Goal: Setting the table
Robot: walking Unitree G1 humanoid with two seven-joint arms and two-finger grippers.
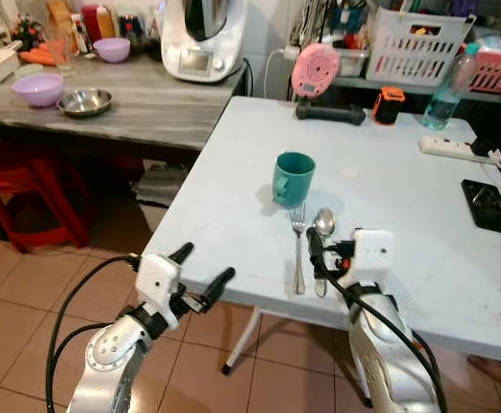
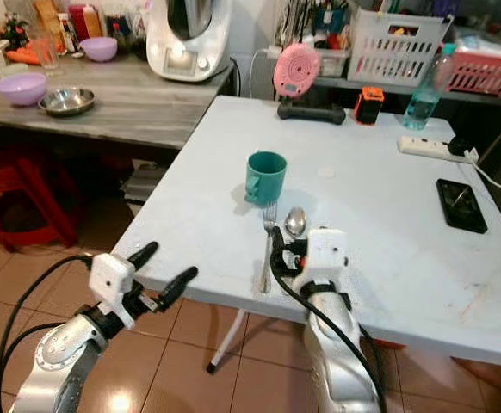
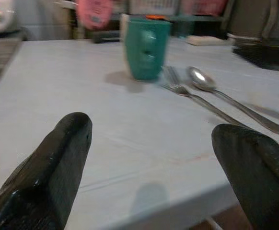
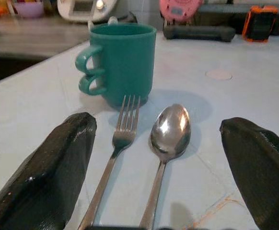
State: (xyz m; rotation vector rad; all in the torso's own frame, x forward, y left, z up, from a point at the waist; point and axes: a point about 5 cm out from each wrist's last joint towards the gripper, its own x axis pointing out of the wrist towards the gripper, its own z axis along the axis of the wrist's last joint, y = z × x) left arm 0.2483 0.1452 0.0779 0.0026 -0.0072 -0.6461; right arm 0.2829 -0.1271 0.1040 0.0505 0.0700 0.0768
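Nearest in the head views, the left gripper hovers with fingers spread wide just off the near left edge of the white counter. To its right, the right gripper sits over the handles of one fork and one spoon, lying side by side. One teal mug stands upright just beyond their heads.

From the left wrist, the mug stands with fork and spoon to its right.

From the right wrist, wide-apart fingers flank the silver fork and shiny spoon; the mug stands just beyond.
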